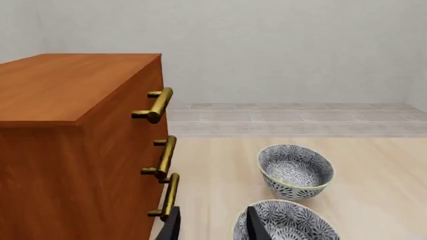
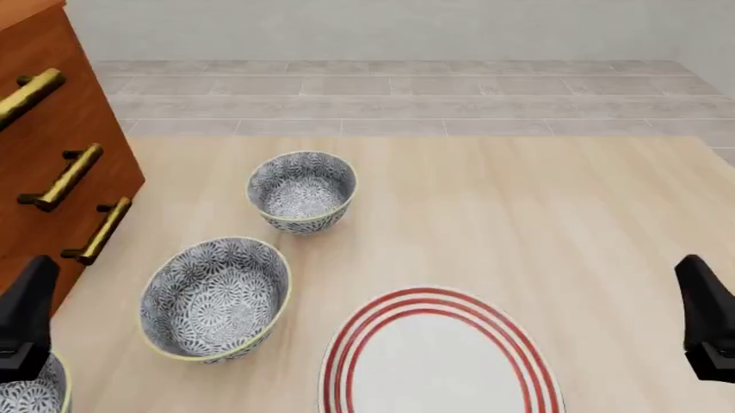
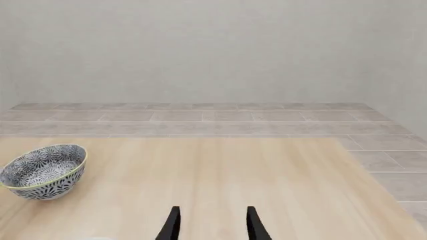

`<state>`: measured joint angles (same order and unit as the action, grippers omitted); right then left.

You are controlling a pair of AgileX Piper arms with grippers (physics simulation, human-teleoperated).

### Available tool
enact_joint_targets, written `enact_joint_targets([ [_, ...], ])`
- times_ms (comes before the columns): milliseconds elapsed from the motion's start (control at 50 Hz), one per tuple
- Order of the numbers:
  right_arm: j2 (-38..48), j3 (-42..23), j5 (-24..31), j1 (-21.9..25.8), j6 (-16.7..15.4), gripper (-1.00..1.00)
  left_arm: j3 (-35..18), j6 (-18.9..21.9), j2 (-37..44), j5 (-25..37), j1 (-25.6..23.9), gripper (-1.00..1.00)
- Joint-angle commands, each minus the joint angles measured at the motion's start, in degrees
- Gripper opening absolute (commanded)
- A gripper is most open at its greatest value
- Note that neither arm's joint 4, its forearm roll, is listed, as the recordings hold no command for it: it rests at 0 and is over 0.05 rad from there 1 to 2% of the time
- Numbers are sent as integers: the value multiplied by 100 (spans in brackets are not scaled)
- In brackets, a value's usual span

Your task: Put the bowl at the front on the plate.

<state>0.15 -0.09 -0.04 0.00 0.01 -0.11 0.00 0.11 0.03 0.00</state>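
1. The deep white bowl with dark blue-grey floral pattern (image 2: pixel 26 394) sits at the near left table edge — directly under the left gripper (image 1: pixel 212 225), whose fingers stand apart, holding nothing.
2. The large white red-ringed plate (image 2: pixel 436 361) lies between both grippers.
3. The right gripper (image 3: pixel 211 225) is also spread — empty, well right of the plate.

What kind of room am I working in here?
Probably a simulated kitchen or dining corner: patterned bowls and a red-ringed plate on a pale wooden table, beside a wooden drawer cabinet with brass handles.
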Motion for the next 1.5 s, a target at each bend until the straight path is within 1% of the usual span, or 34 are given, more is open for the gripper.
enact_joint_targets([
  [20,29,-12,-12,0,-1,100,4,0,18,-15,0,100],
  [620,50,-3,-40,-2,-1,100,3,1,25,-12,-50,100],
  [640,50,-3,-40,0,0,100,-12,60,161,-21,71,100],
  [660,50,-3,-40,0,-1,100,-21,-119,532,-150,88,100],
  [680,51,-3,-40,1,0,100,-105,-79,180,92,-140,100],
  [700,51,-3,-40,0,-1,100,-239,31,71,304,-310,100],
  [720,51,-3,-40,0,-2,100,-368,-8,100,429,-173,100],
  [740,50,-3,-40,0,-2,100,-555,-201,119,641,-150,100],
  [760,50,-3,-40,1,-1,100,-692,-186,187,785,-292,100],
  [780,50,-3,-40,0,-2,100,-776,-355,464,851,-232,100],
  [840,50,-3,-40,0,0,100,-1133,-331,642,1362,-392,100],
  [880,50,-3,-40,0,0,100,-1135,-331,637,1368,-393,100],
  [900,49,-3,-40,0,-1,100,-1411,-344,638,2005,-523,100],
  [920,49,-3,-40,0,-1,100,-1413,-528,685,2120,-528,100],
  [940,51,-3,-40,1,-1,100,-1460,-589,738,2238,-599,100],
  [960,51,-3,-40,1,-1,100,-1462,-589,738,2239,-599,100],
  [980,49,-3,-40,0,-3,100,-1623,-600,764,2501,-582,100],
  [1000,49,-3,-40,0,-3,100,-1626,-600,761,2507,-582,100],
  [1020,51,-3,-40,1,0,100,-1856,-655,751,2740,-553,100],
  [1040,51,-3,-40,1,0,100,-1859,-655,748,2747,-553,100],
  [1060,50,-3,-40,-1,0,100,-1908,-646,837,2871,-596,100],
  [1100,51,-3,-40,-1,-1,100,-2074,-804,877,3166,-741,100],
  [1140,49,-3,-40,0,0,100,-2314,-786,1001,3585,-859,100],
  [1160,49,-3,-40,0,0,100,-2316,-786,1000,3588,-859,100],
  [1180,52,-3,-40,-1,-1,100,-2466,-637,1093,3808,-822,100],
  [1220,50,-3,-40,1,-1,100,-2621,-623,1120,3928,-724,100],
  [1240,49,-3,-40,0,0,100,-2739,-777,1263,4118,-745,100],
  [1280,50,-3,-40,-1,0,100,-2788,-836,1286,4194,-767,100],
  [1320,50,-3,-40,0,-2,100,-3029,-1175,1369,4572,-899,100],
  [1380,50,-3,-40,1,0,100,-3097,-1119,1376,4640,-853,100],
  [1400,51,-3,-40,-1,-1,100,-3193,-1219,1449,5045,-924,100],
  [1420,51,-3,-40,1,-1,100,-3266,-1167,1466,5126,-894,100],
  [1480,50,-3,-40,0,-1,100,-3510,-1341,1548,5557,-926,100],
  [1500,50,-3,-40,1,-1,100,-3541,-1264,1539,5614,-905,100],
])
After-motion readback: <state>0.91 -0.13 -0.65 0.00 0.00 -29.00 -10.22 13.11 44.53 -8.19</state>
